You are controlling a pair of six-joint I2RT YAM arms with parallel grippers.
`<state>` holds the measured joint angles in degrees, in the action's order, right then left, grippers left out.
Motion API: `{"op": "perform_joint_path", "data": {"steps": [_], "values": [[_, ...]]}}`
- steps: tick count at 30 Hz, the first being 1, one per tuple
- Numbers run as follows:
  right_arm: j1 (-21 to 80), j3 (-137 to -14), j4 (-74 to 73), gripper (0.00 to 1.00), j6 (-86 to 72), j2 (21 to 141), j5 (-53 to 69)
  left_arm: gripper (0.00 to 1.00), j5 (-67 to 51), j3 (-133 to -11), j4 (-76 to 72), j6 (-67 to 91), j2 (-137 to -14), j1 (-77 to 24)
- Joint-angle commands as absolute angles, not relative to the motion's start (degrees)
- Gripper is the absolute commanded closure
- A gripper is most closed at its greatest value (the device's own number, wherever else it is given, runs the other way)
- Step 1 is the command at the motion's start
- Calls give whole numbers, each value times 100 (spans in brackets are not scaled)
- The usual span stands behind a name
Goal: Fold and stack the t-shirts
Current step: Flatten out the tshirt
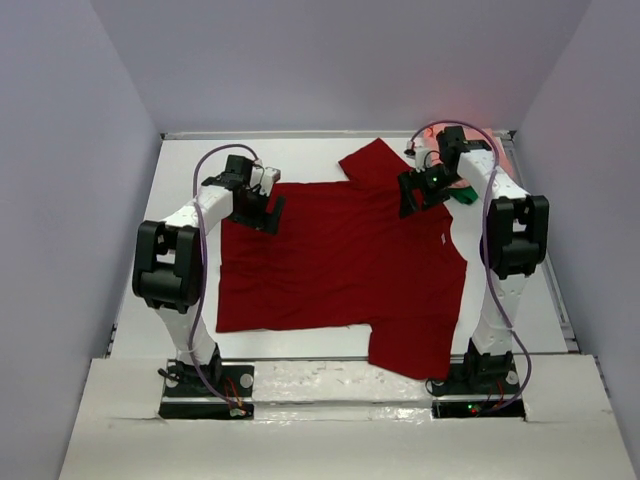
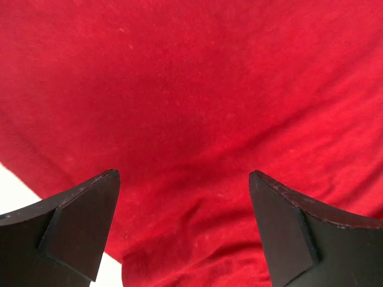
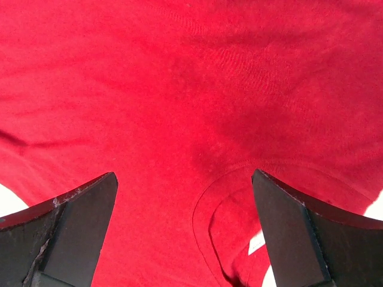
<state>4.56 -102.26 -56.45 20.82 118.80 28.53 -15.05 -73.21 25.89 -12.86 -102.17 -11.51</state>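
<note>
A dark red t-shirt [image 1: 340, 260] lies spread flat across the middle of the white desk [image 1: 300, 160], turned sideways. Its collar [image 3: 227, 197] faces the right edge and its hem [image 1: 222, 270] the left edge, with the sleeves [image 1: 375, 162] pointing at the far and near edges. It looks unfolded, so the folding seems not yet begun. The left tool [image 1: 260, 212] hovers over the far hem corner, jaws wide and holding nothing. The right tool [image 1: 418, 195], equally wide and empty, hangs above the collar by the far shoulder. The pairing likely sets up a two-point pinch along the shirt's far side, to carry that side over toward the near one. At the far right corner, behind the right arm [image 1: 515, 235], sit a scrap of green fabric [image 1: 467, 194] and a salmon pink shirt [image 1: 503, 158]. Both are too hidden to tell whether they are folded.
</note>
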Motion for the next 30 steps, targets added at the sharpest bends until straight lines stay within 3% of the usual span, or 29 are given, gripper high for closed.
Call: {"op": "perform_joint_path", "data": {"steps": [1,13,30], "values": [[483,-10231,-5405,0,2144,12005,3023,1,-1600,-7339,2215,-1371,-10256,-1125],[483,-10414,-5449,0,2180,12822,3173,1,-1635,-7391,1986,-1362,-10889,-1125],[536,-13077,-6547,0,2267,14369,2953,1,-1258,-9069,2522,-1450,-11917,-1116]]}}
